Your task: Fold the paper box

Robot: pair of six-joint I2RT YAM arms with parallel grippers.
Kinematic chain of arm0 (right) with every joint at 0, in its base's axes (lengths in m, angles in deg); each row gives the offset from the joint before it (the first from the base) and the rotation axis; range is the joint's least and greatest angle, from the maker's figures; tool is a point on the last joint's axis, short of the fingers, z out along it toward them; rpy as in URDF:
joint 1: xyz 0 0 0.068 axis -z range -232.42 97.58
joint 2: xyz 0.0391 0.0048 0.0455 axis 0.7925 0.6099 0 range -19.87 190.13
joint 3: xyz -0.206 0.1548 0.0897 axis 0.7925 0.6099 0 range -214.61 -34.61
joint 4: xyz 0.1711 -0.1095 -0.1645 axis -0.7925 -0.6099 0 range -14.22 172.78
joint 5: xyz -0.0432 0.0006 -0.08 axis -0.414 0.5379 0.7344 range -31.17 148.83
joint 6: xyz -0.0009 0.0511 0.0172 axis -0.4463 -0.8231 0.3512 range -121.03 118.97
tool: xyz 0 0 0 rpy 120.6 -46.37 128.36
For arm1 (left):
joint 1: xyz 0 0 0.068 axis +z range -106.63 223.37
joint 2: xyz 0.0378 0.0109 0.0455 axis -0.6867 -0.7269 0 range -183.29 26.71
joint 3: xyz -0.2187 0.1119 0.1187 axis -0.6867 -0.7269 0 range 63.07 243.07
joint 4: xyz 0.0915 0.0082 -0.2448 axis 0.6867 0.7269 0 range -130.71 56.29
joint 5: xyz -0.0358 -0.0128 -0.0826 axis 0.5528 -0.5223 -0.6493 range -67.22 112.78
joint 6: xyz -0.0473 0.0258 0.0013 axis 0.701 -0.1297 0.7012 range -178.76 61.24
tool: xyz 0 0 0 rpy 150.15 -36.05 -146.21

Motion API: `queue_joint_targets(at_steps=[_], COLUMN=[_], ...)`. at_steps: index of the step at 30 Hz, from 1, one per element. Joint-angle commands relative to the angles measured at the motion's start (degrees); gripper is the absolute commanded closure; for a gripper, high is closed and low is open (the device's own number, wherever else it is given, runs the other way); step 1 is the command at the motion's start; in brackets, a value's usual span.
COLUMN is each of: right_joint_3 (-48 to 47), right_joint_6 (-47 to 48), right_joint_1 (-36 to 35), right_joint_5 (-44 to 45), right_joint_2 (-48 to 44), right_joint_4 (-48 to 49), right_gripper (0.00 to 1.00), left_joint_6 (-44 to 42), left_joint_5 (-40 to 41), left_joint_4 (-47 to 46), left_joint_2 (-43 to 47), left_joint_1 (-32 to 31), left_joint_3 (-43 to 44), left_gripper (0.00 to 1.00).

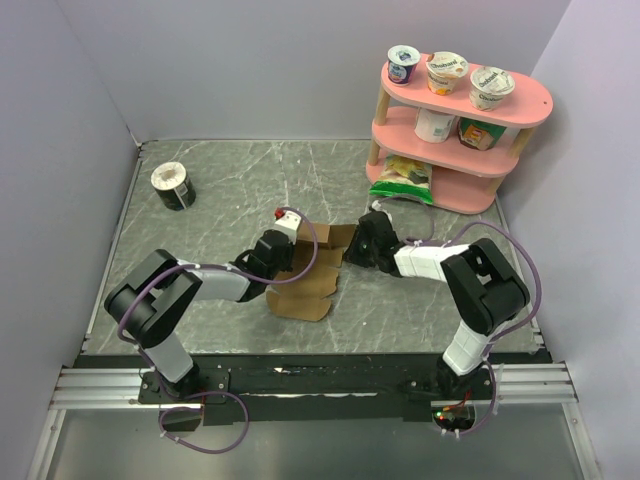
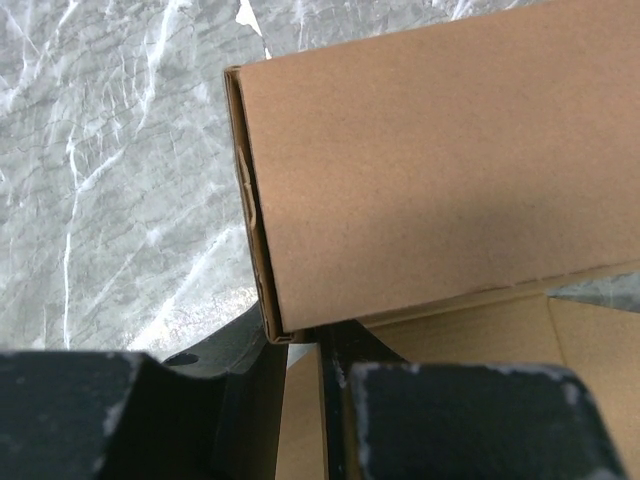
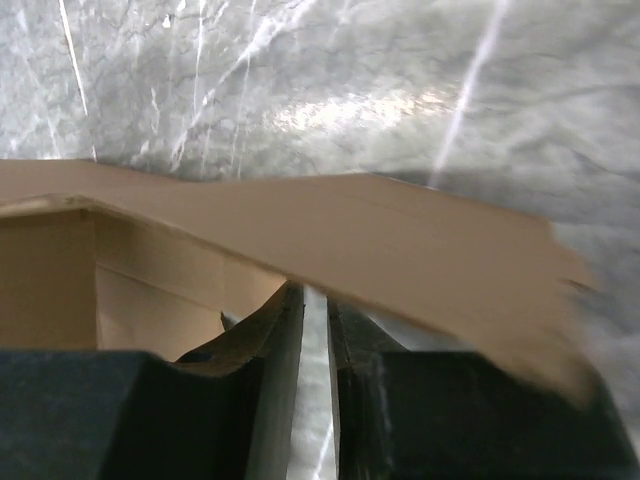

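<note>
Mounting rail (image 1: 300, 385): metal bar along the near edge of the table, carrying both arm bases side by side.
Table (image 1: 230, 190): grey marbled surface enclosed by pale walls.
Paper box (image 1: 308, 288): plain brown cardboard, partly folded, lying near the table's middle between the two grippers. One flat flap spreads toward the near edge, and a panel stands raised on the far part.
Left gripper (image 1: 282, 252): extends from the near left to the box's left side. In the left wrist view it is slightly open just below the lower edge of a raised cardboard panel. The panel rises directly ahead of the fingertips and fills the right of that view.
Right gripper (image 1: 360, 245): extends from the near right to the box's far right corner and touches it. In the right wrist view the fingers (image 3: 200, 420) stand close together with a thin slit between them. A brown flap slants across just beyond their tips, its right end blurred. Whether the flap is pinched cannot be told.
Round tub (image 1: 172, 186): black and white, at the far left of the table, well apart from the box.
Pink shelf (image 1: 455, 192): three tiers at the far right corner. Three yogurt cups (image 1: 447, 72) stand on the top tier, two containers (image 1: 433, 125) on the middle one, and a snack bag (image 1: 402, 175) lies on the lowest.
</note>
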Motion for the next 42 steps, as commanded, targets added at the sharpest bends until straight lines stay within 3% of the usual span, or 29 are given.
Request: queue_joint_targets(at_steps=[1, 20, 42], right_joint_3=[-2.82, 3.42, -0.36], right_joint_6=[-0.53, -8.09, -10.73], right_joint_1=[-1.39, -1.66, -4.21], right_joint_5=[2.55, -5.71, -7.29], right_joint_2=[2.08, -0.73, 7.0], right_joint_4=[0.44, 17.92, 19.07], right_gripper=[0.77, 0.76, 0.76], left_joint_6=[0.44, 0.87, 1.05], left_joint_5=[0.59, 0.32, -0.12], left_joint_4=[0.26, 0.79, 0.79], left_joint_2=[-0.34, 0.01, 0.1], left_joint_1=[-0.33, -0.33, -0.33], left_joint_3=[1.75, 1.84, 1.93], left_gripper=[0.78, 0.79, 0.8])
